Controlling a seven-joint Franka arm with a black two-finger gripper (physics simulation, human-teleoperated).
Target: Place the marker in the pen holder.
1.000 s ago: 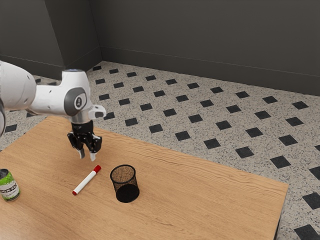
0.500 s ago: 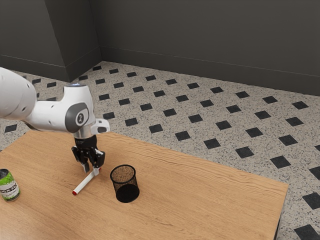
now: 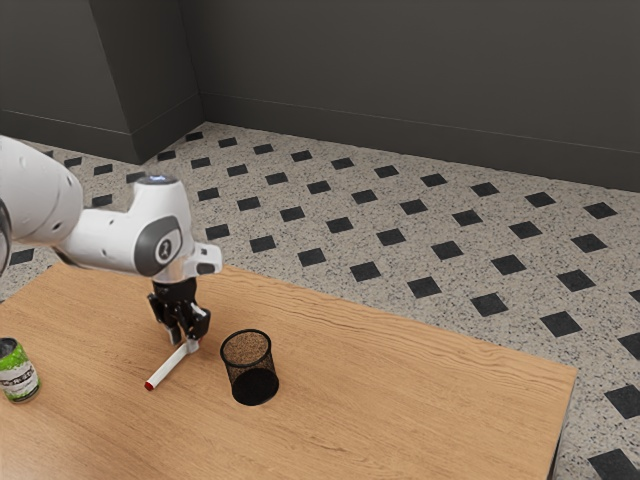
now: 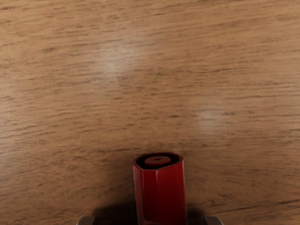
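Observation:
Low over the table, the gripper [image 3: 184,342] stands at the red-capped end of the white marker [image 3: 168,368], hiding most of the cap. The marker lies on the wood, its other red end toward the exterior view's bottom. In the wrist view the fingertips flank the red cap [image 4: 161,194], with a gap on each side, so the gripper [image 4: 150,221] is open around it. The black mesh pen holder [image 3: 250,370] stands upright beside the marker, toward the exterior view's right.
A green-and-white can [image 3: 18,372] stands at the exterior view's left edge. The wooden table [image 3: 400,400] extends beyond the pen holder toward the exterior view's right, with its far edge behind the gripper.
My hand has come down to the marker's capped end and shifted slightly toward the exterior view's right. Marker, pen holder and can have stayed in place.

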